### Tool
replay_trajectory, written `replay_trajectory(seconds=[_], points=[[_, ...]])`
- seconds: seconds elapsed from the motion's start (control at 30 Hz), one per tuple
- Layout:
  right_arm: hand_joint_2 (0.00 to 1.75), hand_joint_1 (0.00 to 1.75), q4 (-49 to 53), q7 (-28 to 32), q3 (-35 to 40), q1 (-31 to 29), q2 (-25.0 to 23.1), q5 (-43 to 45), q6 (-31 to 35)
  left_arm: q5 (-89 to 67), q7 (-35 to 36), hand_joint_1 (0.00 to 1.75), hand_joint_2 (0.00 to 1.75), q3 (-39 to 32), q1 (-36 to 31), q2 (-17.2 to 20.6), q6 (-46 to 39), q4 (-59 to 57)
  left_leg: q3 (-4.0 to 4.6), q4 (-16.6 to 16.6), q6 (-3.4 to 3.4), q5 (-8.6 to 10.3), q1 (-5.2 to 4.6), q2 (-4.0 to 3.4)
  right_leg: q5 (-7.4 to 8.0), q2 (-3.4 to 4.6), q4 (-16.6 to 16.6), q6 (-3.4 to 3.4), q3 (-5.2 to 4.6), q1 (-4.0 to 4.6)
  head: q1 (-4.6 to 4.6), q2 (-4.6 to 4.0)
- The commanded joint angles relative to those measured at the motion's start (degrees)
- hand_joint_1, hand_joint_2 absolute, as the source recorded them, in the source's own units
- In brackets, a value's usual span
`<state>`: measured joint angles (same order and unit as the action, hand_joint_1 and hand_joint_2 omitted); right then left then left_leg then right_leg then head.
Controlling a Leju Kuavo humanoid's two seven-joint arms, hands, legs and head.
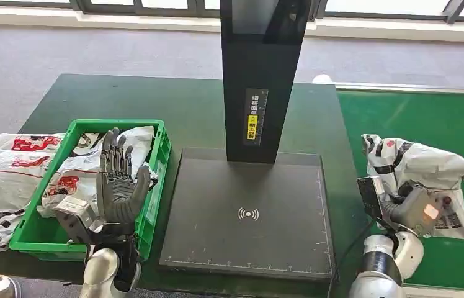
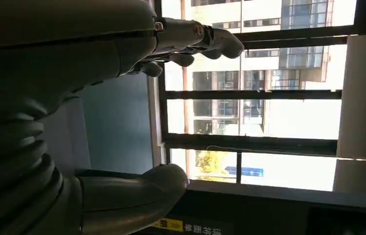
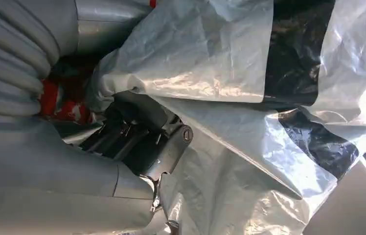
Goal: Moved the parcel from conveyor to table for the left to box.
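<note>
Crinkly plastic parcel (image 1: 419, 162) on conveyor (image 1: 403, 118) by its table-side edge; my right hand (image 3: 137, 139) clamped into it; left hand (image 1: 118, 183) up, fingers spread, holding nothing; risk: thin film could slip mid-lift.

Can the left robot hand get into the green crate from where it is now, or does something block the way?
Probably yes. The left robot hand is raised, open and holding nothing, right at the green crate, whose top is open; nothing stands between them.
</note>
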<state>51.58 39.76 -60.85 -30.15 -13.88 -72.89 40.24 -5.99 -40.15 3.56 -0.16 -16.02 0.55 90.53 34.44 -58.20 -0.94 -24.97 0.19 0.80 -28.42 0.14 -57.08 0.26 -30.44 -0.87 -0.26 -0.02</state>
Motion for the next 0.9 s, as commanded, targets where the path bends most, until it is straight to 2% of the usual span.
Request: replay_trajectory(seconds=[0.03,0.07,0.1,0.13,0.3,0.4,0.9], points=[[1.75,1.75,-7.75,0.24,18.78,2.55,1.65,15.55,-1.24,0.44,0.15,0.0,1.75,-0.04,1.66,-0.48,-0.3,-1.24,-0.16,0.13,0.0,-0.03,-0.02,-0.24,0.04,0.17,0.13,-0.04,0.09,-0.01,0.0,0.02],[1.75,1.75,-7.97,0.24,22.04,3.27,2.13,17.8,-2.11,0.49,0.15,0.0,1.75,-0.09,1.64,-0.39,-0.23,-1.25,-0.21,0.19,0.0,-0.02,-0.02,-0.44,0.1,0.35,0.19,-0.05,0.09,0.0,0.0,0.02],[1.75,1.75,-7.08,0.24,26.73,4.64,2.31,20.78,-4.48,0.6,0.15,0.0,1.75,-0.2,1.59,-0.31,-0.04,-1.29,-0.11,0.09,0.01,-0.04,0.0,-0.33,0.07,0.28,0.1,-0.03,0.06,0.02,0.0,0.0],[1.75,1.75,-4.44,0.24,34.44,7.13,2.33,22.5,-9.59,0.56,0.15,0.0,1.75,-0.33,1.4,-0.2,0.29,-1.42,-0.19,0.18,0.0,-0.04,-0.02,-0.43,0.09,0.35,0.17,-0.04,0.09,0.0,0.0,0.0],[1.75,1.75,2.37,0.14,42.81,12.09,-0.81,22.78,-11.98,0.28,0.15,0.0,1.75,-0.66,0.96,-0.28,0.78,-1.8,-0.21,0.19,-0.03,-0.04,-0.01,-0.37,0.04,0.27,0.15,-0.08,0.09,0.02,-0.02,0.0],[1.75,1.75,2.59,0.03,43.41,12.25,-0.8,22.84,-12.29,0.36,0.15,0.0,1.75,-0.69,0.87,-0.32,1.01,-2.01,-0.08,0.09,-0.02,-0.02,0.0,-0.15,-0.02,0.09,0.04,-0.05,0.0,0.01,-0.02,0.02],[1.75,1.75,1.98,-0.2,44.43,12.26,-0.47,22.77,-12.83,0.23,0.15,0.0,1.75,-0.6,0.73,-0.28,1.05,-2.19,-0.21,0.24,-0.02,0.0,-0.02,-0.24,0.01,0.12,0.2,-0.1,0.14,0.0,-0.02,0.0]])
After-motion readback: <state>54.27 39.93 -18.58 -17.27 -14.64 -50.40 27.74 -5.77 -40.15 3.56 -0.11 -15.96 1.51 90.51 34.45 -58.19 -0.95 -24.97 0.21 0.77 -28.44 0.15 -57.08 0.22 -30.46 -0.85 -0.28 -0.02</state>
